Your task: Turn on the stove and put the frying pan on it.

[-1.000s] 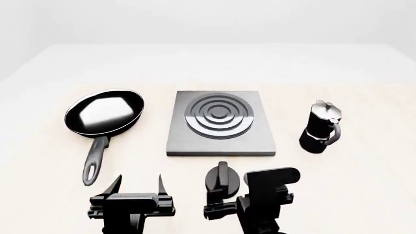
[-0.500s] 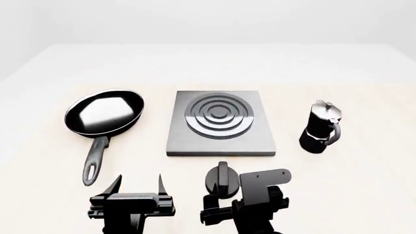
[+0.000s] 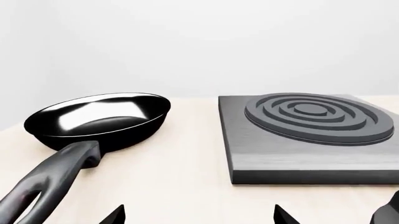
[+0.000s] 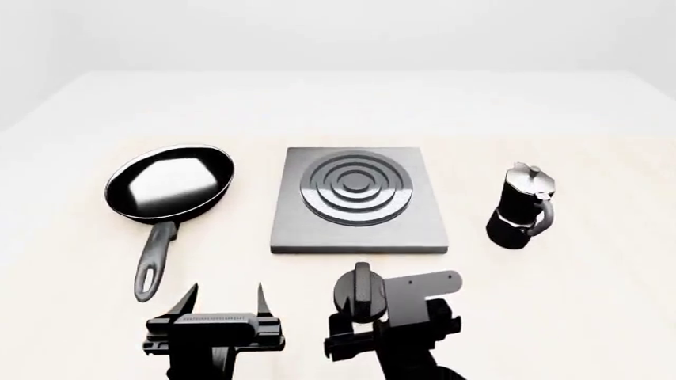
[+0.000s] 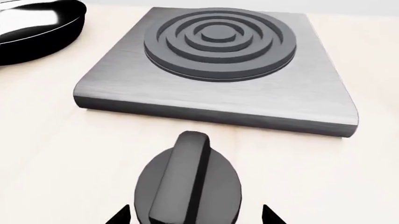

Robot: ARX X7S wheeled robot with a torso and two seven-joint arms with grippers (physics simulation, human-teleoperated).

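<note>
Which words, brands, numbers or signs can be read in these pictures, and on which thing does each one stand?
Readable text: none.
Left pincer: a thin pale strip of marks runs across its body in the head view, too small and blurred to read.
Frying pan, stove, knob, black pot: no writing or signs show on them.
</note>
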